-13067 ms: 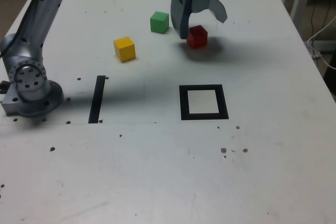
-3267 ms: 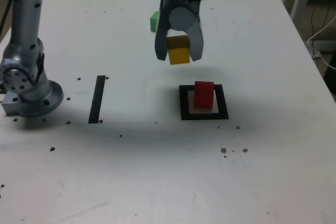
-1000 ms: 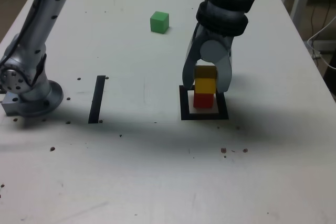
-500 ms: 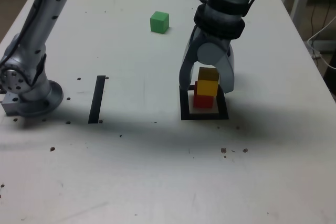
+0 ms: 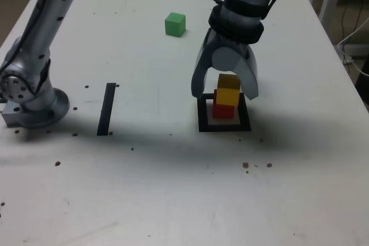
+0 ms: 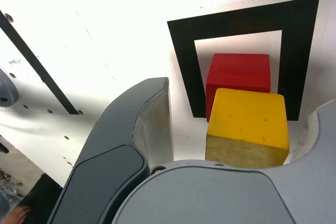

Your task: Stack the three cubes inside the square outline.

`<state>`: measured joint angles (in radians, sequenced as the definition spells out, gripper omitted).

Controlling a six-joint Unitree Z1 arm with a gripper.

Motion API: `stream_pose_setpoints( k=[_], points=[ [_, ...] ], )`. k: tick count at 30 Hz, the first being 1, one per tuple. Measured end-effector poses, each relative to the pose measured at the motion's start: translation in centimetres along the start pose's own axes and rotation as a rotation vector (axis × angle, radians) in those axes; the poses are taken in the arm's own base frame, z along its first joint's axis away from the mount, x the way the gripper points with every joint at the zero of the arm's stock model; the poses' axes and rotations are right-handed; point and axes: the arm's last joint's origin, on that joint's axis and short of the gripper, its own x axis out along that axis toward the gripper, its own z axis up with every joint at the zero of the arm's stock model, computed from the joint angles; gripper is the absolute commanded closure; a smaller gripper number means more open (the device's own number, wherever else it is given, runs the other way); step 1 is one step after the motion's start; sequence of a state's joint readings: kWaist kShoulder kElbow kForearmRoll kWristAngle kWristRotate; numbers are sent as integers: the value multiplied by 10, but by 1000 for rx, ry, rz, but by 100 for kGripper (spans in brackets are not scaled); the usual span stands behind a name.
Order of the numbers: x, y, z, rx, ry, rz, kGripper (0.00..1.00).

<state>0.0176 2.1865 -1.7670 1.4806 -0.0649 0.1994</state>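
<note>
Pale surface (image 5: 144, 188) carrying black square (image 5: 244, 120); yellow block (image 5: 229, 96) sitting offset on red block (image 5: 223, 111) inside it. Tool (image 5: 225, 93) releasing, fingers spread; green block (image 5: 175, 24) waiting, next move needing clean lift.

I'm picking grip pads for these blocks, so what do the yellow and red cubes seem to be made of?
Yellow cube: probably painted wood or plastic, fairly smooth; small dark specks and slightly rounded edges suggest a coated solid block, but leave the core open.
Red cube: likely the same, with an even, matte colour and plain faces.
</note>
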Motion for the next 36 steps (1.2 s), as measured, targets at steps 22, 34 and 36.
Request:
stream_pose_setpoints(
  k=[22,34,36],
  points=[
    [-34,52,-75,-166,-68,61,1],
    [-35,114,-128,-343,-75,47,1],
    [-31,126,-136,-346,-71,46,1]
  ],
)
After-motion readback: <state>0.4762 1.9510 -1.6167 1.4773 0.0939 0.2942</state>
